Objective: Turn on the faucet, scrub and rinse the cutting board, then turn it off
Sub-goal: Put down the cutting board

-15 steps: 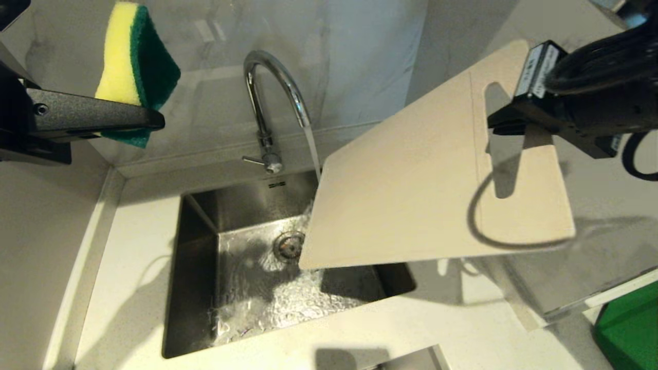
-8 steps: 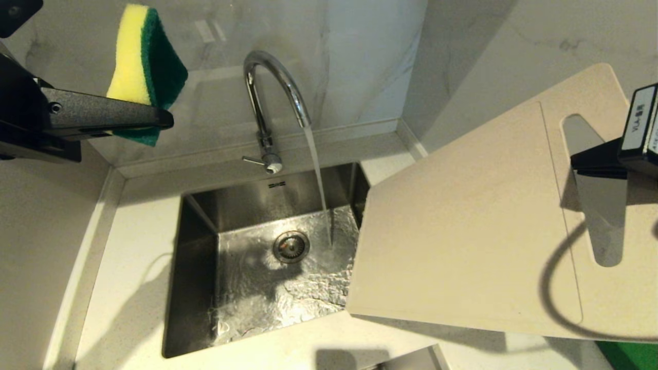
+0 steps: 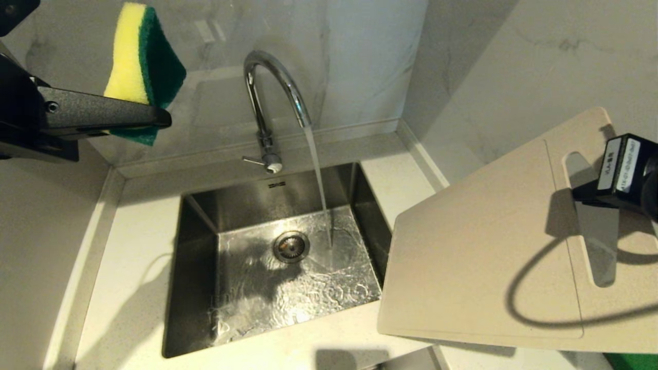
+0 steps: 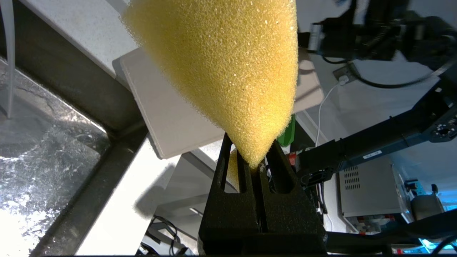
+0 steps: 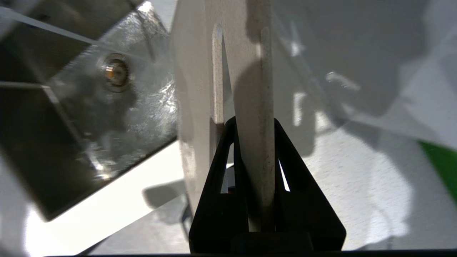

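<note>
The chrome faucet (image 3: 272, 87) is running, and its stream (image 3: 318, 185) falls straight into the sink. The cream cutting board (image 3: 478, 257) hangs over the counter right of the sink, clear of the water. My right gripper (image 3: 591, 198) is shut on the board's handle end beside the slot. In the right wrist view the board's edge (image 5: 255, 89) is clamped between the right gripper's (image 5: 253, 123) fingers. My left gripper (image 3: 154, 121) is raised at the far left, shut on a yellow-and-green sponge (image 3: 139, 61). The sponge (image 4: 232, 71) fills the left wrist view above that gripper (image 4: 254, 162).
The steel sink (image 3: 200, 277) has a round drain (image 3: 290, 246) and a wet floor. The faucet's thin lever (image 3: 254, 161) sticks out to the left at its base. Marble walls close the back and right. A green object (image 3: 632, 362) lies at the lower right corner.
My right gripper has carried the cutting board right and down, out of the water stream and off the sink. The stream now reaches the sink floor unbroken. The left arm has barely moved.
</note>
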Robot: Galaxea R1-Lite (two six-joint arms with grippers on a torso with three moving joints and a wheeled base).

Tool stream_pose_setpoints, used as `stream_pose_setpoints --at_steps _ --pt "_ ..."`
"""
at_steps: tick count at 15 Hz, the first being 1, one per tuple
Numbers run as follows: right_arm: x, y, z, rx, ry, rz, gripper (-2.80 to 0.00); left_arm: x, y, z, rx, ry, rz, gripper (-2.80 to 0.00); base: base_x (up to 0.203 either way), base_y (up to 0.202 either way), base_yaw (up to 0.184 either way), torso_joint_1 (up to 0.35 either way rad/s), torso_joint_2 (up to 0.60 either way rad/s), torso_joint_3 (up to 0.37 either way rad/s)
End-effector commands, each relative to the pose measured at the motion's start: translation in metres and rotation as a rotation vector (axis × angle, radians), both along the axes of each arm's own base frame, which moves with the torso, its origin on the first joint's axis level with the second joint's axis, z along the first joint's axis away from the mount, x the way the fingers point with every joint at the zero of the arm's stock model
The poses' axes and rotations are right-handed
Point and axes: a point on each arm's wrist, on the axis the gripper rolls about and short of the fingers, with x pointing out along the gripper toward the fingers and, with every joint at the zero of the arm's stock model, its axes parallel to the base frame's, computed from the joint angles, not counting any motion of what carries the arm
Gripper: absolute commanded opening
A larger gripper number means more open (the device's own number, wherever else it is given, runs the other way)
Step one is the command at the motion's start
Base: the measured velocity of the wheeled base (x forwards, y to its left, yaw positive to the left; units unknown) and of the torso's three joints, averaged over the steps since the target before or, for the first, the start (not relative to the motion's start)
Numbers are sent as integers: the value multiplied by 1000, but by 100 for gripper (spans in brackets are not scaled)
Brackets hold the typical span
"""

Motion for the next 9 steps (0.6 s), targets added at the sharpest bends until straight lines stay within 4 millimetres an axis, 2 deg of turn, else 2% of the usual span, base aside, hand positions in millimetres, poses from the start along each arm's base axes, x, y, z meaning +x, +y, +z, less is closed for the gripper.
stream_pose_setpoints --at_steps 1,5,7,9 --pt "24 -4 -12 -51 -7 -29 -280 -6 2 2 -6 -8 -3 -280 0 0 0 0 0 0" --pt "53 -7 -52 -125 -73 -26 -280 -14 6 4 -8 -16 0 -280 0 0 0 0 0 0" --pt "52 -9 -62 -156 -75 -16 -280 -19 8 1 0 3 -3 -280 0 0 0 0 0 0" --pt "41 -13 -62 -198 -80 -10 -280 -22 9 -4 4 16 -7 -280 0 0 0 0 0 0"
